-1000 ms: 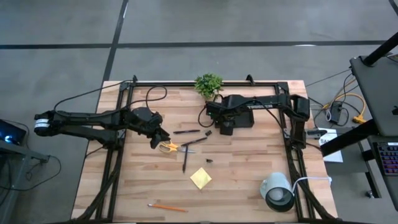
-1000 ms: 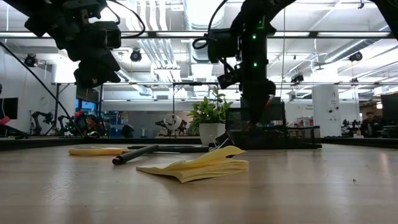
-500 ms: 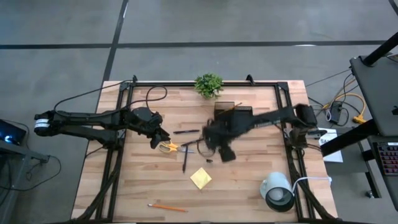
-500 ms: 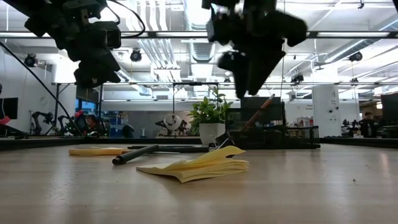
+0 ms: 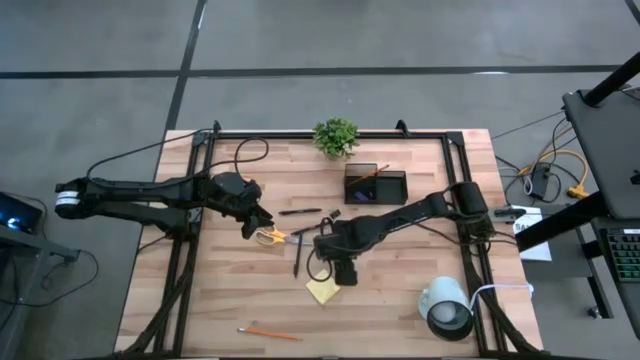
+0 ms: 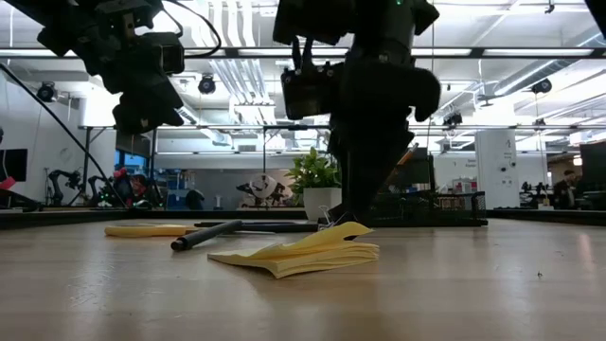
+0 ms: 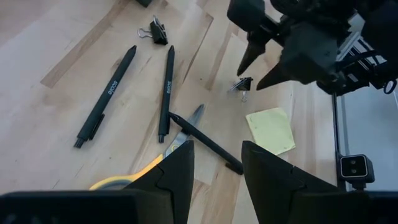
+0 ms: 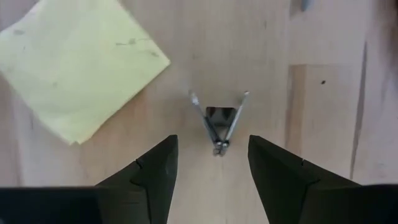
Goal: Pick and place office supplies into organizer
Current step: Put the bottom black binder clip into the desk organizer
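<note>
Pencil, front edge: one orange pencil (image 5: 268,333) lies alone near the table's front edge, well apart from both arms.
Pad: one yellow pad (image 8: 74,62) lies flat, just beside the clip.
Right gripper: the right gripper (image 8: 212,143) hangs low over the near clip (image 8: 217,127), fingers spread wide to either side of it, nothing held.
Step in hand: lining up on that clip for a pick, I judge; no grip yet.
Next move: drop straight down until the fingers flank the clip's dark body, close on it, lift clear of the pad, then carry it back to the organizer. The clip is small and its wire handles splay out, so the closing must stay centred.
Clips, count: two; the second clip (image 7: 158,31) lies farther off, past the pens.
Pens, count: three dark pens; two lie side by side (image 7: 106,96), and one lies across the scissors' blades.
Scissors: one pair (image 5: 270,236), flat on the table, left of the pens.
Left gripper: the left gripper (image 7: 216,146) waits above the scissors, fingers part open and empty.
Organizer: one (image 5: 392,192), towards the back, holding a second orange pencil (image 5: 375,171) leaning inside it.
Pencils, count: two in all.
</note>
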Robot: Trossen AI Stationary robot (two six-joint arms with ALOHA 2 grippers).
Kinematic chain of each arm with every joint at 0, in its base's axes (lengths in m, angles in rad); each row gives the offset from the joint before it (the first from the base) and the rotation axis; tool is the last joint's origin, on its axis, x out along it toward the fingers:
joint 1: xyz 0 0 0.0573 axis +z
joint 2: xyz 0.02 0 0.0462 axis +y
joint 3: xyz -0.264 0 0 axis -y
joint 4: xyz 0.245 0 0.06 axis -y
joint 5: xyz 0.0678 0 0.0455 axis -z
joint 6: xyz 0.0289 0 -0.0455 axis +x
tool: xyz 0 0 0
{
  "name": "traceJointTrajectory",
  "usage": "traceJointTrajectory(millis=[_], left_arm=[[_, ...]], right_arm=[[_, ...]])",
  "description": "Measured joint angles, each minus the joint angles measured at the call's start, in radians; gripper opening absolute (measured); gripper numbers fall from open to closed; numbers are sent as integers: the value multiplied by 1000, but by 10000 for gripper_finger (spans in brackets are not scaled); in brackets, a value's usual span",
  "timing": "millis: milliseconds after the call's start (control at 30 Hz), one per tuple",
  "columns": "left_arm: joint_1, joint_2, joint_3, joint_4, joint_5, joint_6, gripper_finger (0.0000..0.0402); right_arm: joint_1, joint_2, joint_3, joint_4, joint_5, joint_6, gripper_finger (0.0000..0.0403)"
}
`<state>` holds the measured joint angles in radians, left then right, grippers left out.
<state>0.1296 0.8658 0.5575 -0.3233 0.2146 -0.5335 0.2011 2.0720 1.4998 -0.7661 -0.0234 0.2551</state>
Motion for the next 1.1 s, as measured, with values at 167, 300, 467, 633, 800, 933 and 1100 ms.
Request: traceJointTrajectory(millis=[167,300,467,633,800,933,1100], left_arm=[[0,0,0,0,0,0,118],[0,0,0,0,1,0,118],[0,0,0,0,1,0,118],[0,0,0,0,1,0,118],[0,0,0,0,1,21,118],[0,0,0,2,1,21,118],[0,0,1,79,1,22,118]], right_arm=[[-1,7,-1,17,23,29,176],[-1,9,-8,16,17,30,141],[-1,10,-17,15,0,29,74],[-2,9,-16,18,7,31,17],[-5,-2,6,15,35,75,14],[-6,-59,34,13,150,144,13],[-30,-192,45,16,247,260,12]])
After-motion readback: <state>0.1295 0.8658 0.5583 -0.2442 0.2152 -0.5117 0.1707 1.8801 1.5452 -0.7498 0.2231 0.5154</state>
